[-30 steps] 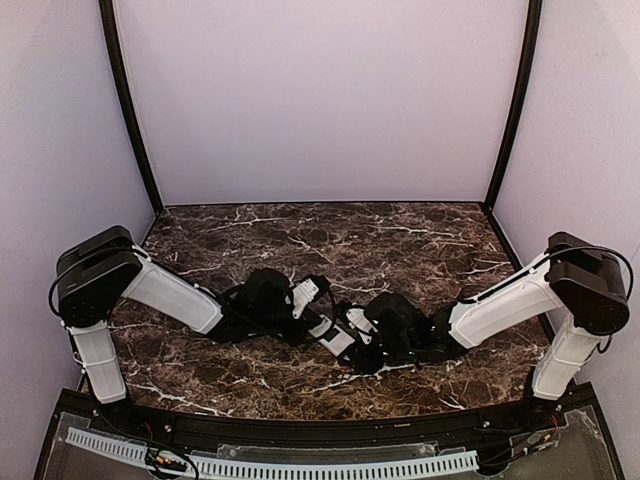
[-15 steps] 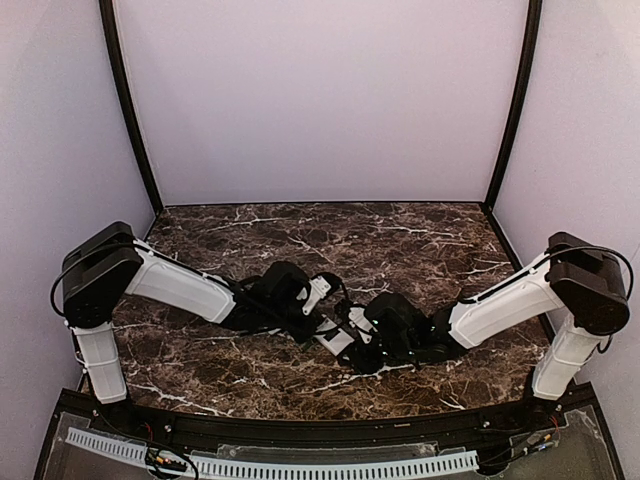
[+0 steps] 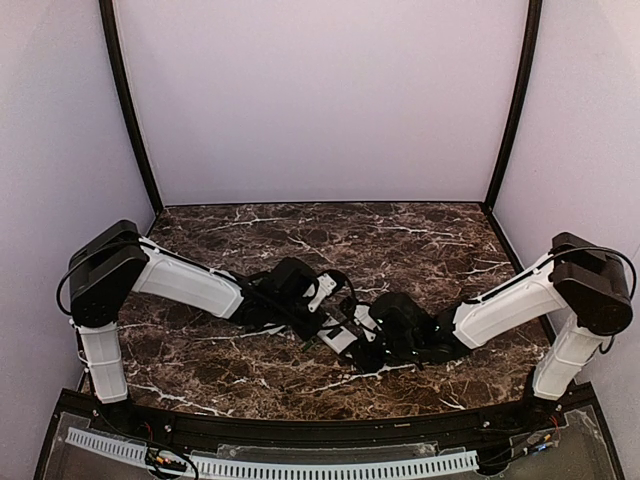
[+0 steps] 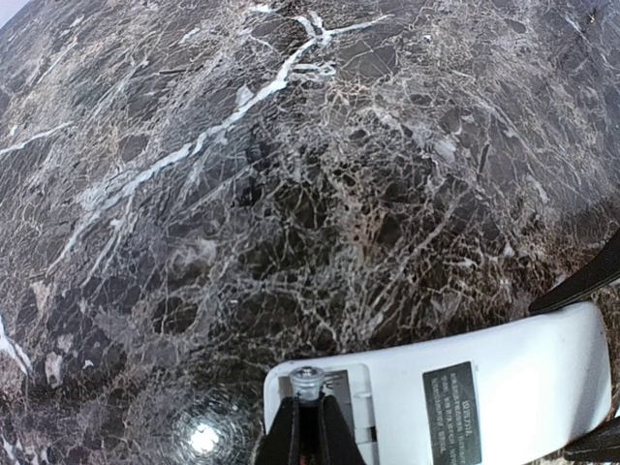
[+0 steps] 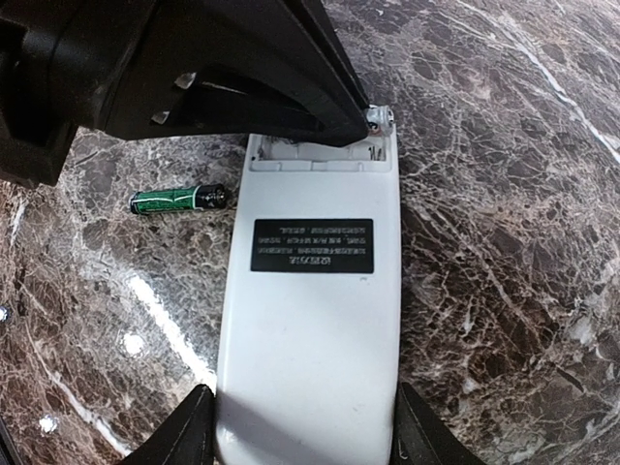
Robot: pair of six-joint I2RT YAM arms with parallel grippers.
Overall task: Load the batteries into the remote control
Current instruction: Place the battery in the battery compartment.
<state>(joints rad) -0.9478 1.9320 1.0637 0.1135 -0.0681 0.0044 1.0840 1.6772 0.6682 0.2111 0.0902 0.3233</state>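
The remote control (image 5: 315,320) lies back up on the marble, its black label facing me and its battery bay (image 4: 339,392) open at the far end. My right gripper (image 5: 300,402) is shut on the remote's near end, one finger on each long side. My left gripper (image 4: 308,407) is shut on one of the batteries (image 4: 308,381), whose metal tip pokes out over the open bay. In the top view the left gripper (image 3: 330,322) and the right gripper (image 3: 362,345) meet at the remote (image 3: 341,338). Another battery (image 5: 179,200), green and black, lies loose left of the remote.
Dark veined marble table (image 3: 400,250) with pale walls on three sides and black corner posts (image 3: 125,100). Both arms reach inward from the near corners and meet near the table's middle. Bright lamp reflections (image 4: 203,438) show on the stone.
My left arm has stretched to the right, carrying its battery up to the remote's open end. The right arm and the remote have barely shifted.
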